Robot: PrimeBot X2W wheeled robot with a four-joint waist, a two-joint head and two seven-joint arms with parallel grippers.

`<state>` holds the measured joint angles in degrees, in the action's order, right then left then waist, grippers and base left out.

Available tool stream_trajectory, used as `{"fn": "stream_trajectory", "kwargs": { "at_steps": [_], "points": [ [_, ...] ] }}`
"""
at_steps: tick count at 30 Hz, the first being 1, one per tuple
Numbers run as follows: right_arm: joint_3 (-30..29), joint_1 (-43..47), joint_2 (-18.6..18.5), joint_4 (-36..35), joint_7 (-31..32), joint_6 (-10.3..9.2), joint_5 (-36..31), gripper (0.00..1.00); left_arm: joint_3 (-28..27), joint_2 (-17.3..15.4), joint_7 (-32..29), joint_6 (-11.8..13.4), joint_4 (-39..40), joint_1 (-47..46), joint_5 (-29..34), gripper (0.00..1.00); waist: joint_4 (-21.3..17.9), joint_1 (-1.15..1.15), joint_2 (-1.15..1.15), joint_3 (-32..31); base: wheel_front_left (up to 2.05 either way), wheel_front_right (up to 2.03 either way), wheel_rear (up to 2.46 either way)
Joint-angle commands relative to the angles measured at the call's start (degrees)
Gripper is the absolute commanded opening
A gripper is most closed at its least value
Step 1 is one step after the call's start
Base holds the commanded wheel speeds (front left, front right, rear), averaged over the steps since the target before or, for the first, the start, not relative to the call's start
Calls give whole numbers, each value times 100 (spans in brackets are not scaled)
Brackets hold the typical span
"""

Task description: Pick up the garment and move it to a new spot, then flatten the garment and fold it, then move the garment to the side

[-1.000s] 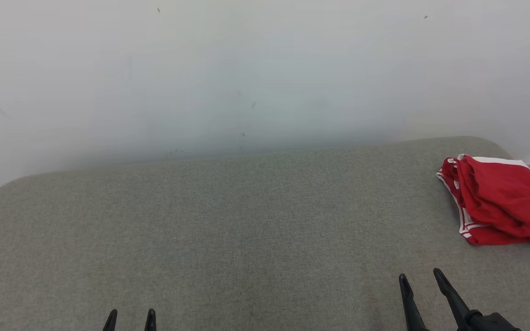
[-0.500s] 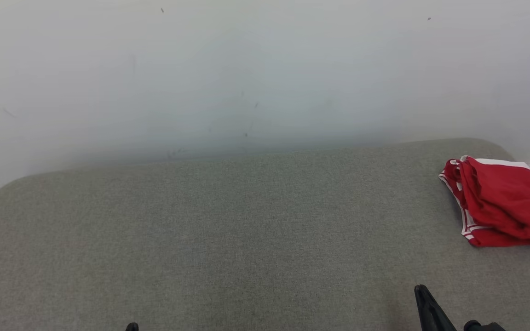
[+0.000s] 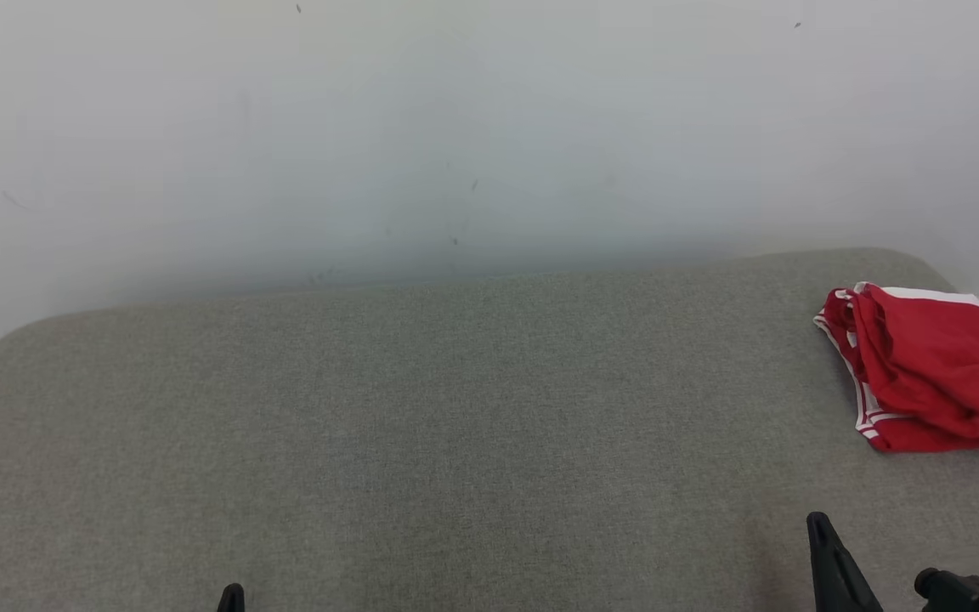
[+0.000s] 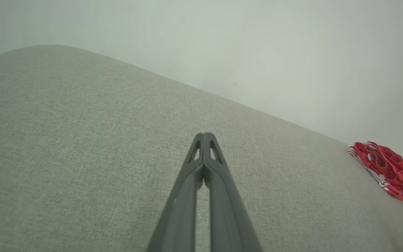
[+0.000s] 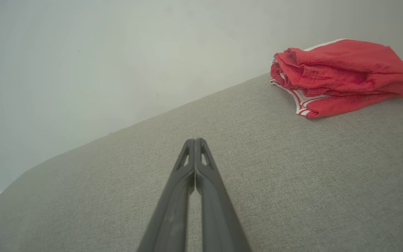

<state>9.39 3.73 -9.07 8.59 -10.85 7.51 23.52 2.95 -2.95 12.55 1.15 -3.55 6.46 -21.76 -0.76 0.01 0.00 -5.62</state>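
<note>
The garment (image 3: 931, 374), red with white trim, lay in a roughly folded, rumpled bundle at the far right of the grey table (image 3: 455, 442). It sat close to the back edge, where the table met the pale wall (image 3: 455, 127). Its striped edge faced left, toward the table's middle, and its right side ran off the head view.

The left end effector (image 4: 204, 134) was fully closed, its jaws pressed together to the tips with nothing between them. It sat over bare table at the near left, well apart from the garment, which showed small at the far right of the left wrist view (image 4: 387, 171). In the head view its tip (image 3: 231, 597) stood at the bottom edge.

The right end effector (image 5: 195, 140) was likewise closed and empty, its jaws meeting at the tips. The garment (image 5: 341, 73) lay ahead and to its right, near but not touching. In the head view it stood at the lower right (image 3: 821, 531), with bare table between it and the garment. Whether either tip touched the table could not be told.
</note>
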Motion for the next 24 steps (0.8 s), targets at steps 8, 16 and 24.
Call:
{"fn": "stream_trajectory", "kwargs": {
  "at_steps": [8, 16, 24],
  "points": [
    [-237, -365, -26, 118, 223, -1, 1009, 0, 11, -40, -159, -139, -265, -457, -1003, 0, 6, 0, 0, 45, 0, 0, 0],
    [-415, -535, -16, 263, 410, -1, 1762, 0, 14, -47, -281, -232, -509, -702, -1758, 0, 12, 0, 0, 87, 0, 0, 0],
    [-585, -687, -1, 396, 588, -1, 2442, 0, 11, -52, -393, -318, -704, -917, -2442, 0, 17, 0, 0, 129, 0, 0, 0]
  ]
}}
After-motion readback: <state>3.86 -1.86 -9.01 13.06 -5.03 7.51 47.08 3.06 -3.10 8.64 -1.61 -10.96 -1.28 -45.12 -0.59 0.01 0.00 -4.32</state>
